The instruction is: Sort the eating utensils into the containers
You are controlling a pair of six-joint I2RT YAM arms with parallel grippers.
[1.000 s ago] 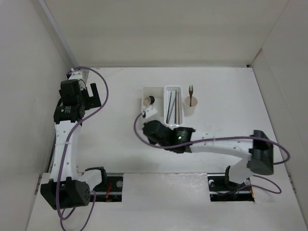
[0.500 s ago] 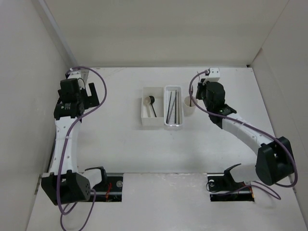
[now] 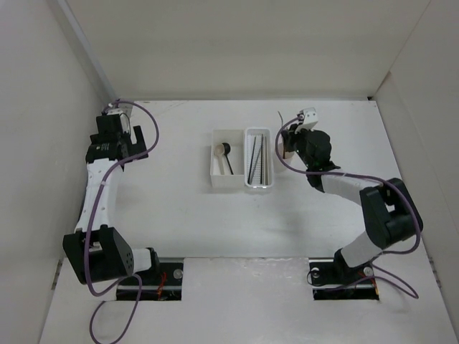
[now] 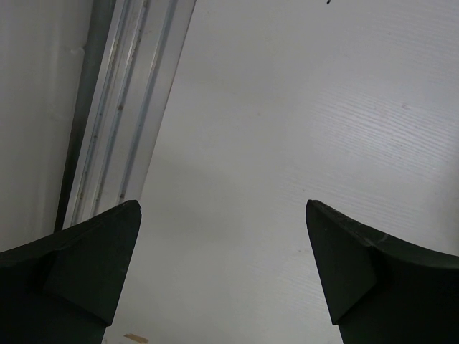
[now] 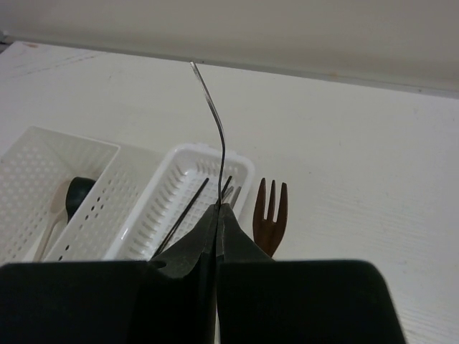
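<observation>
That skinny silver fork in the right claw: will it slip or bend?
The silver fork looks thin and shiny, so it may swivel in the shut right gripper. Its handle holds its curve unsupported, so probably stiff and light.

White table [image 3: 179, 215], pale enclosing walls [image 3: 251, 50]

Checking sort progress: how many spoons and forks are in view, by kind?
Spoons: 2, pale wooden spoon and black spoon
Forks: 2, brown wooden fork and thin silver fork pinched in the right claw
Total: 4
</observation>
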